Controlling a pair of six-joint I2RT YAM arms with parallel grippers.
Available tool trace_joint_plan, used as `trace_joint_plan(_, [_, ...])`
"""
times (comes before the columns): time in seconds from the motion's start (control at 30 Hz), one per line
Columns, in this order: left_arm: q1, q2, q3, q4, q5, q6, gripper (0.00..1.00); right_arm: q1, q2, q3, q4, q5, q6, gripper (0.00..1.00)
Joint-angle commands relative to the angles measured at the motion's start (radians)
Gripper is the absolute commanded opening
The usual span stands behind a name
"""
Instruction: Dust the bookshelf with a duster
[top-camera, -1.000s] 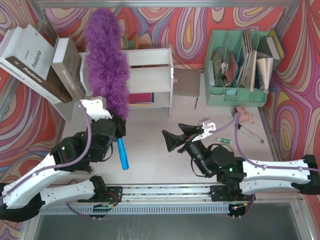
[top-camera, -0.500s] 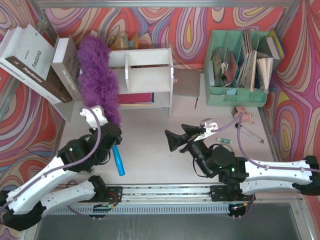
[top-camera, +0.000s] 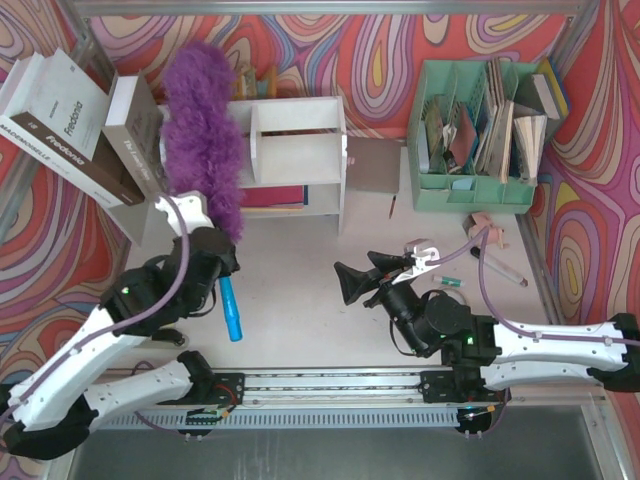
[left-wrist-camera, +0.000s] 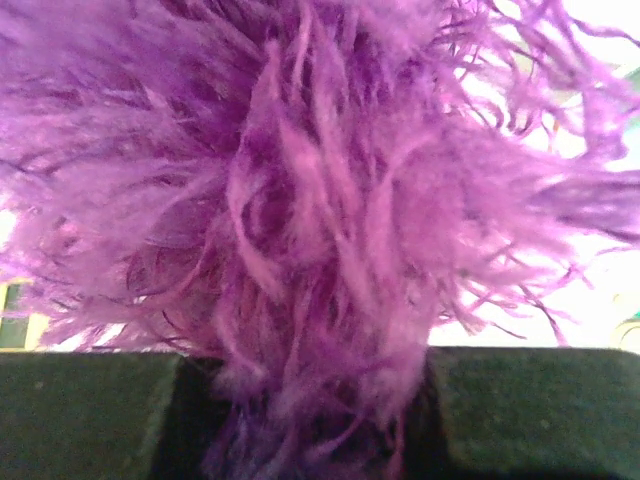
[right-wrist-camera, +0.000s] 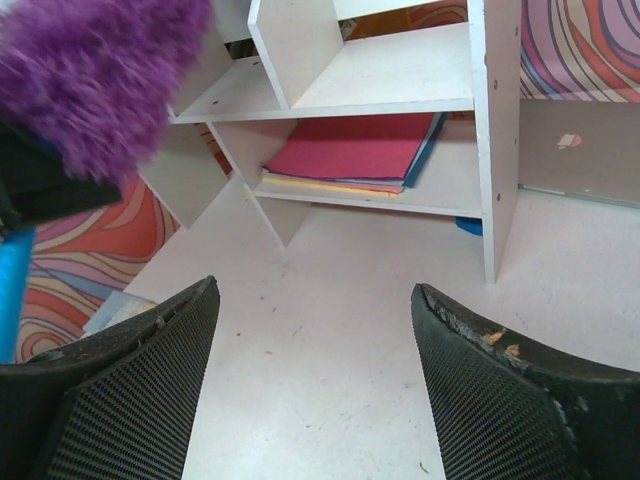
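Observation:
The duster's fluffy purple head (top-camera: 201, 140) stands up over the left end of the white bookshelf (top-camera: 297, 150) and hides the shelf's left side panel. Its blue handle (top-camera: 230, 310) sticks out below my left gripper (top-camera: 214, 256), which is shut on the duster where head meets handle. In the left wrist view purple feathers (left-wrist-camera: 300, 190) fill the frame between the dark fingers (left-wrist-camera: 85, 410). My right gripper (top-camera: 352, 283) hovers open over the table in front of the shelf, with nothing between its fingers (right-wrist-camera: 130, 390). The bookshelf (right-wrist-camera: 400, 75) shows beyond them.
Flat red and blue books (right-wrist-camera: 350, 150) lie on the shelf's lower tier. Two large books (top-camera: 70, 120) lean at the back left. A mint-green file organizer (top-camera: 480, 135) stands at the back right, with pens and small items (top-camera: 495, 262) on the table in front of it.
The duster head swung left and lower off the shelf's left compartment, then rose again over its left end. My left arm drew toward the near left. The right gripper barely moved.

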Motion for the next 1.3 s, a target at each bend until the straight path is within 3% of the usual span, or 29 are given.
trace_joint_plan(0.0, [0.003, -0.026, 0.121, 0.013, -0.104, 0.156, 0.00, -0.007, -0.020, -0.018, -0.005, 0.029, 0.023, 0.72])
trace_joint_plan(0.17, [0.005, -0.022, 0.218, -0.039, -0.181, 0.181, 0.00, -0.007, -0.020, -0.020, -0.022, 0.030, 0.042, 0.72])
trace_joint_plan(0.6, [0.004, -0.096, 0.268, -0.126, -0.346, 0.152, 0.00, -0.007, -0.059, -0.035, -0.054, 0.044, 0.080, 0.72])
trace_joint_plan(0.77, [0.022, -0.062, 0.233, -0.127, -0.278, 0.116, 0.00, -0.007, -0.062, -0.037, -0.054, 0.044, 0.080, 0.73])
trace_joint_plan(0.93, [0.139, -0.031, 0.188, -0.095, -0.088, 0.096, 0.00, -0.007, -0.064, -0.031, -0.063, 0.041, 0.080, 0.75])
trace_joint_plan(1.07, [0.229, -0.012, 0.186, -0.063, 0.048, 0.106, 0.00, -0.007, -0.074, -0.028, -0.080, 0.042, 0.082, 0.82])
trace_joint_plan(1.27, [0.242, 0.037, 0.228, -0.032, 0.104, 0.122, 0.00, -0.007, -0.092, -0.036, -0.081, 0.053, 0.078, 0.83])
